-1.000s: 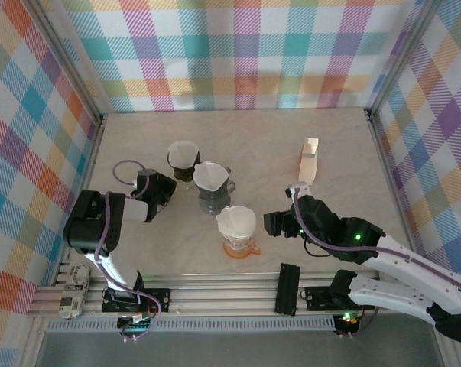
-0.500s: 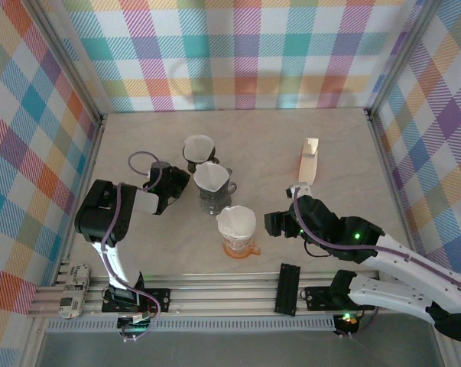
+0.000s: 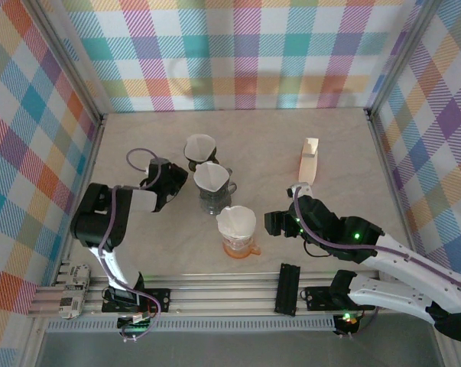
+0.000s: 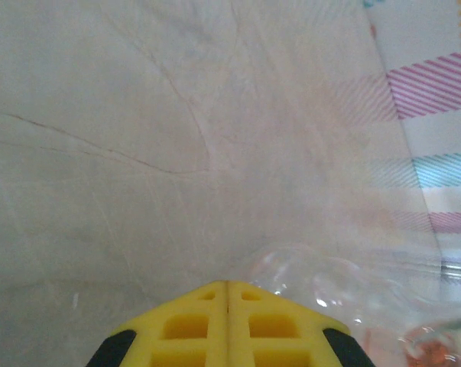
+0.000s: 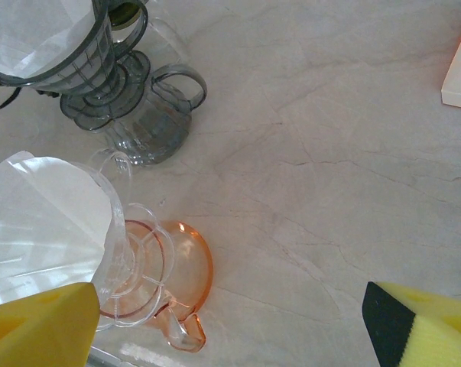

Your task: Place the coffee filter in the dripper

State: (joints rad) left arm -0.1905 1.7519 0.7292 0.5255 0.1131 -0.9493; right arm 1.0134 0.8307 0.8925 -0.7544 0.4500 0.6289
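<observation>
A filter (image 3: 200, 144) sits in the dark dripper (image 3: 190, 162) at the back. The left gripper (image 3: 175, 177), fingers pressed together and empty, lies just to its left and is the nearer. The right gripper (image 3: 270, 223), spread wide, faces the clear dripper.

On the bench (image 3: 345, 138) I count a dark dripper (image 3: 190, 162), a grey dripper (image 3: 215, 200) and a clear dripper (image 3: 240, 246). Three paper filters (image 3: 210, 176), one apiece. One cream box (image 3: 310, 160), right of the grey dripper.
</observation>
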